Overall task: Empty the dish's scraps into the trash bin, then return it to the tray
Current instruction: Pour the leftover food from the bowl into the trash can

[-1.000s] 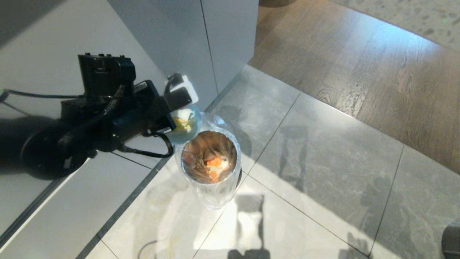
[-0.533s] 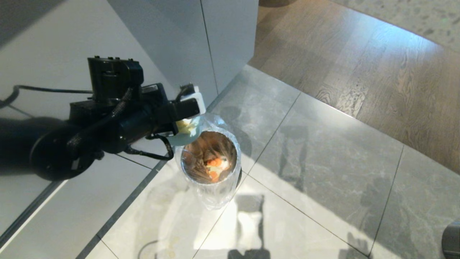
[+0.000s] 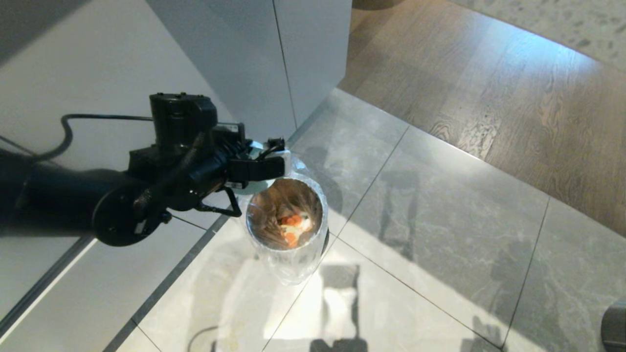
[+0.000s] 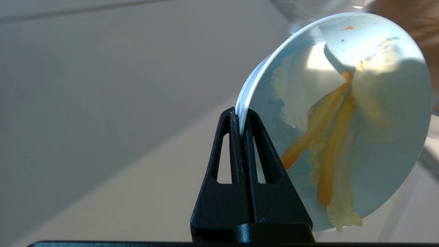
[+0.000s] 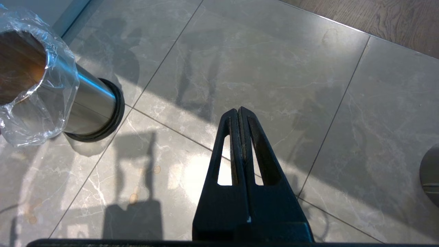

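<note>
The left claw [image 4: 241,118] is clenched on the rim of the pale-blue dish [image 4: 343,113], which it holds tipped on edge just above the far-left lip of the trash bin [image 3: 286,215]. Yellow, white and orange scraps [image 4: 329,144] cling to the dish's inner face. In the head view the arm and claw hide most of the dish, only a sliver of it showing. More orange and white pieces lie at the bottom of the bin, inside its crinkled clear plastic bag [image 5: 41,103]. The bin stands on the grey tiled floor [image 3: 440,220], close beside a pale cabinet front [image 3: 244,63] on its left; wooden flooring [image 3: 489,83] begins farther off to the right. The right claw [image 5: 239,113] hangs clenched and empty over the tiles, to the right of the bin and apart from it.
</note>
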### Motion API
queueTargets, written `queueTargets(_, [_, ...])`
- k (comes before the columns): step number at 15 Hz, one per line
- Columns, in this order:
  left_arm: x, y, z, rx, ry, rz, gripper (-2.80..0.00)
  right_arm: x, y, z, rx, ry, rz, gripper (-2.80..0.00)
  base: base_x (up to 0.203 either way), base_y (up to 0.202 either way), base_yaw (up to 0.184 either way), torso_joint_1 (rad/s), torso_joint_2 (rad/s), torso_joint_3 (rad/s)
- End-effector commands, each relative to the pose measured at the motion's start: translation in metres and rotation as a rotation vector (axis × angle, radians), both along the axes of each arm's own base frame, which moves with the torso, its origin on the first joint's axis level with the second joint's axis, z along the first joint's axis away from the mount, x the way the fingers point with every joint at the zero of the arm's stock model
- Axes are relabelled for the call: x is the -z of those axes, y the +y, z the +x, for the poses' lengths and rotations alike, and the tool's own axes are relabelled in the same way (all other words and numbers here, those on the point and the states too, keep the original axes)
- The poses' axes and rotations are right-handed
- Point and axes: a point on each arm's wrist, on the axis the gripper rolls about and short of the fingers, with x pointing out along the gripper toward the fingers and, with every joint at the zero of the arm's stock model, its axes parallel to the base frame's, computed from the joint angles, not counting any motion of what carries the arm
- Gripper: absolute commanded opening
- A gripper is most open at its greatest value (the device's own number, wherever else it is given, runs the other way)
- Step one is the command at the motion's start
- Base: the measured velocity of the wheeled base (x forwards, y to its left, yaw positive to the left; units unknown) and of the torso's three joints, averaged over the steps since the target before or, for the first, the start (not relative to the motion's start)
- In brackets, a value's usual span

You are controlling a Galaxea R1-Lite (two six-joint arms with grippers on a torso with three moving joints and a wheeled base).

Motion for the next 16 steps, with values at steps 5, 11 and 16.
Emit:
queueTargets(5, [0.027,-0.019,0.015,0.027,-0.102,0.013,-2.80,0.000,0.000,0.000,0.000,0.000,0.001,-2.80,0.000,0.000,0.000,0.000,0.00,0.000])
queueTargets(11, [0.059,-0.017,-0.003,0.044,-0.187,-0.030,-2.80,0.000,0.000,0.000,0.000,-0.002,0.001,-2.80,0.000,0.000,0.000,0.000,0.00,0.000])
queueTargets(16, [0.069,-0.020,0.003,0.037,-0.355,-0.008,-2.80,0.000,0.000,0.000,0.000,0.000,0.001,-2.80,0.000,0.000,0.000,0.000,0.00,0.000])
